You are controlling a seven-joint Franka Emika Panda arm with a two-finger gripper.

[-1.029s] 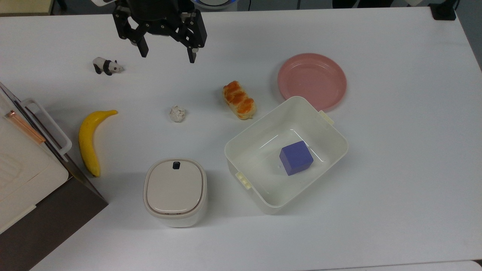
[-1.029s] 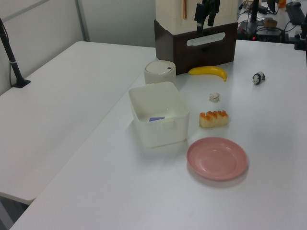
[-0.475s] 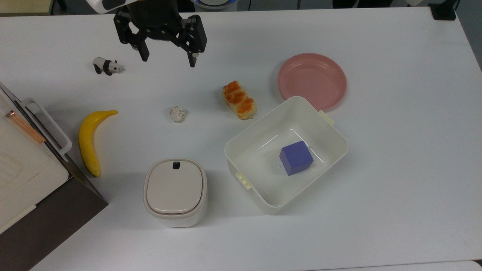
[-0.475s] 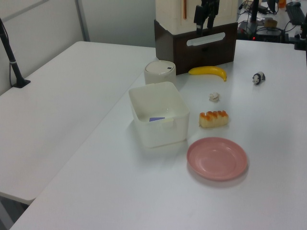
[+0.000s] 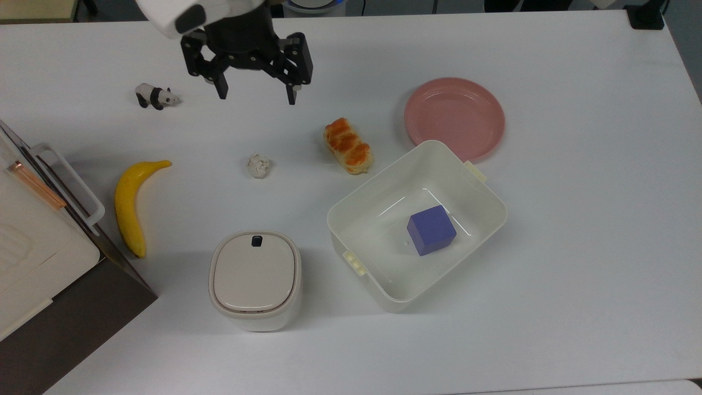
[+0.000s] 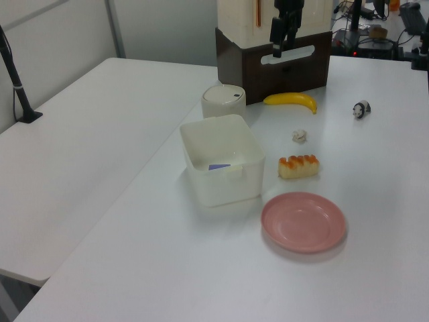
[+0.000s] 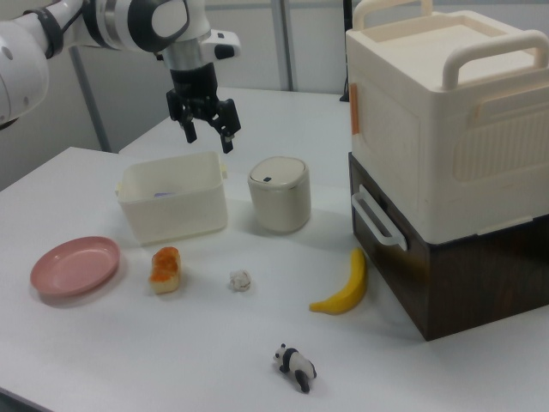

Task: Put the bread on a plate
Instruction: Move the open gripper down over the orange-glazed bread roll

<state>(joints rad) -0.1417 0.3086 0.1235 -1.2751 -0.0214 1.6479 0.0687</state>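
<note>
The bread (image 5: 348,145), a small braided orange-brown bun, lies on the white table near the middle in the top view, beside the white tub's corner. It also shows in the left view (image 6: 299,166) and the right view (image 7: 165,268). The pink round plate (image 5: 454,118) sits empty to the top view's right of the bread, with bare table between them; the plate (image 6: 303,221) (image 7: 75,265) appears from both sides too. My gripper (image 5: 256,96) hangs open above the table, up and to the top view's left of the bread, holding nothing. The gripper (image 7: 209,140) is well above the table.
A white tub (image 5: 477,181) holding a blue cube (image 5: 431,230) stands just below the bread and plate. A crumpled paper ball (image 5: 258,165), a banana (image 5: 129,206), a toy panda (image 5: 156,96), a lidded white bin (image 5: 255,278) and a stacked box (image 5: 33,247) occupy the top view's left half.
My gripper has shifted toward the top view's right and slightly down, closer to the bread, staying open. Nothing on the table has moved.
</note>
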